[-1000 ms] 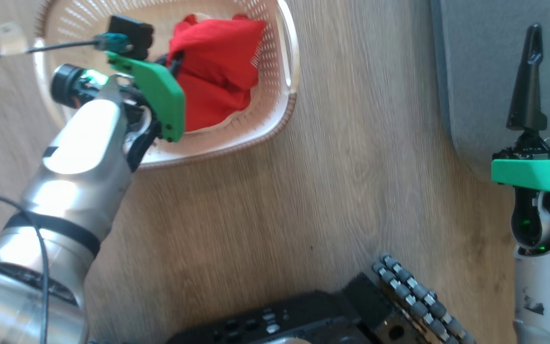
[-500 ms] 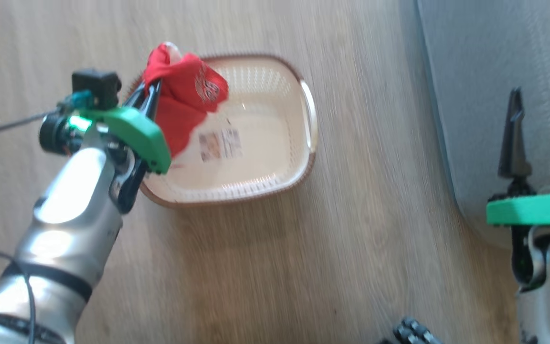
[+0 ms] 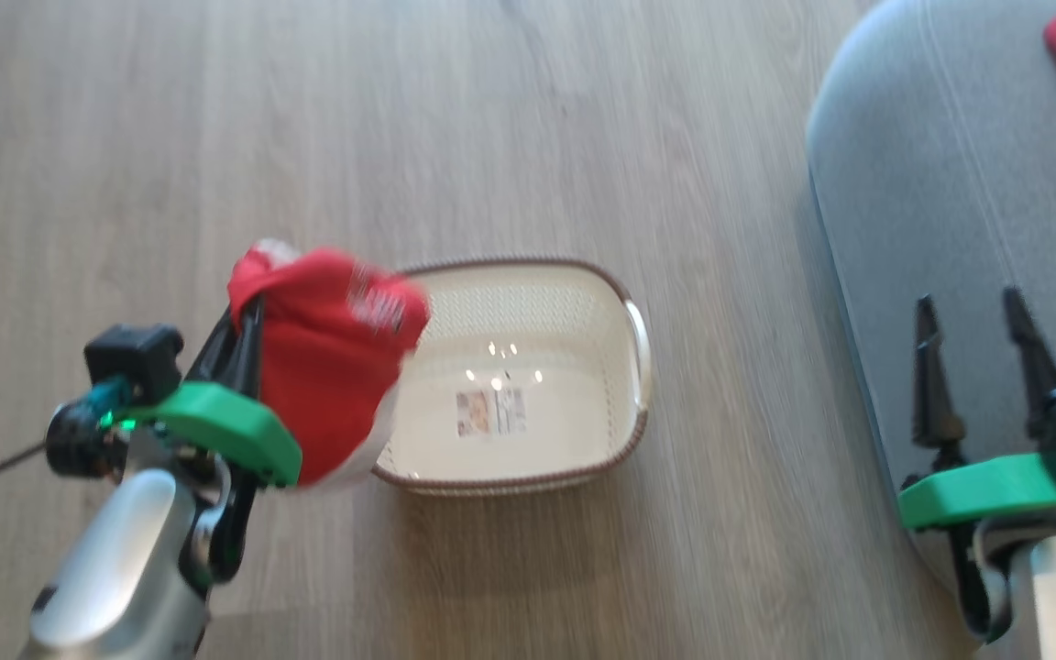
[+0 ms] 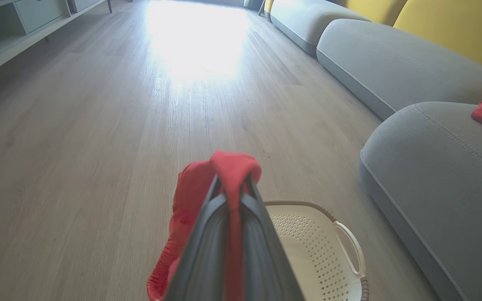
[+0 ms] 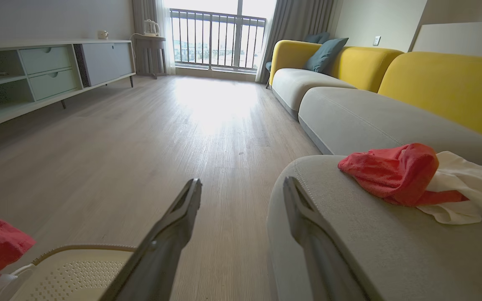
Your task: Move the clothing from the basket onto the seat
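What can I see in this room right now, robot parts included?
held garment: one, red with white parts, hanging at the basket's left end
garments on the seat: one pile, red and white, lying on the grey cushion
basket: one, cream with brown rim, on the floor
sticker label: one, pale, basket's inner bottom
seat: one, grey, right of the basket
backrests: two, yellow, behind the grey cushions
cabinet: one, pale, low, across the room
floor: pale wood
left end effector: one, dark fingers, shut on held garment
right end effector: one, dark fingers, open, holding nothing, over the seat's edge
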Robot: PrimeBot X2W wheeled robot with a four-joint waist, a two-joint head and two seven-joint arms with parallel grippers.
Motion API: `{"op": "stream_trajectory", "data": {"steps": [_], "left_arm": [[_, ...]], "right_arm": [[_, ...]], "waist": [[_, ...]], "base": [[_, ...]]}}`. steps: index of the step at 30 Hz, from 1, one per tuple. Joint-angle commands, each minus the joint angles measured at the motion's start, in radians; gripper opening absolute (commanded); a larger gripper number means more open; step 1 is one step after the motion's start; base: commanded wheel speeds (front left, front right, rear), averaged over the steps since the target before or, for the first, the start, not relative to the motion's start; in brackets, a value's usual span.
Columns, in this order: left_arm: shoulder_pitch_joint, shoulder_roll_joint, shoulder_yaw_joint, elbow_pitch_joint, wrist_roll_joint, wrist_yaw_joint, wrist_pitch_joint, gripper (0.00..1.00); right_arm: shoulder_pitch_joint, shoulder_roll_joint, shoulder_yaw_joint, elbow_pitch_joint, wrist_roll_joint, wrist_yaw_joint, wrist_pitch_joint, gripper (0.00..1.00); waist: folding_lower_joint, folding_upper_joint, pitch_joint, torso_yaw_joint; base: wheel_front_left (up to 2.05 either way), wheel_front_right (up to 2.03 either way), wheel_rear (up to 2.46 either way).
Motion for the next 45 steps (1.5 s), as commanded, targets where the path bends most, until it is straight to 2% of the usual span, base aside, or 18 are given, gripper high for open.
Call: {"op": "stream_trajectory", "data": {"steps": [1,13,28,34,35,37,45], "left_arm": [[-0.017,0.042,0.051,-0.057,0.009,0.013,-0.014,0.00],[0.158,0.071,0.053,-0.241,0.013,0.090,-0.008,0.00],[0.193,0.099,0.042,-0.352,0.028,0.125,0.019,0.00],[0.153,0.117,0.012,-0.426,0.055,0.122,0.065,0.00],[0.153,0.117,0.012,-0.426,0.055,0.122,0.065,0.00],[0.136,0.119,-0.005,-0.449,0.065,0.116,0.085,0.00],[0.058,0.094,-0.108,-0.492,0.101,0.062,0.151,0.00]], "right_arm": [[-0.005,-0.017,0.034,-0.023,-0.001,0.000,-0.007,1.00],[0.041,-0.031,0.140,0.044,0.018,0.000,-0.007,1.00],[0.048,-0.034,0.197,0.070,0.027,0.000,-0.007,1.00],[-0.015,-0.069,0.368,0.080,0.075,0.000,-0.007,1.00],[-0.015,-0.069,0.368,0.080,0.075,0.000,-0.007,1.00],[-0.048,-0.089,0.443,0.084,0.094,0.000,-0.007,1.00],[-0.178,-0.156,0.703,0.080,0.188,0.000,0.016,1.00]], "waist": [[0.0001,-0.0001,-0.054,0.034],[0.0001,-0.0001,-0.150,0.098],[0.0001,-0.0001,-0.167,0.111],[0.0001,-0.0001,-0.165,0.106],[0.0001,-0.0001,-0.165,0.106],[0.0001,-0.0001,-0.163,0.105],[0.0001,-0.0001,-0.156,0.116]], "base": [[0.00,0.00,0.00],[0.00,0.00,0.00],[0.00,0.00,0.00],[0.00,0.00,0.00],[0.00,0.00,0.00],[0.00,0.00,0.00],[0.00,0.00,0.00]]}}
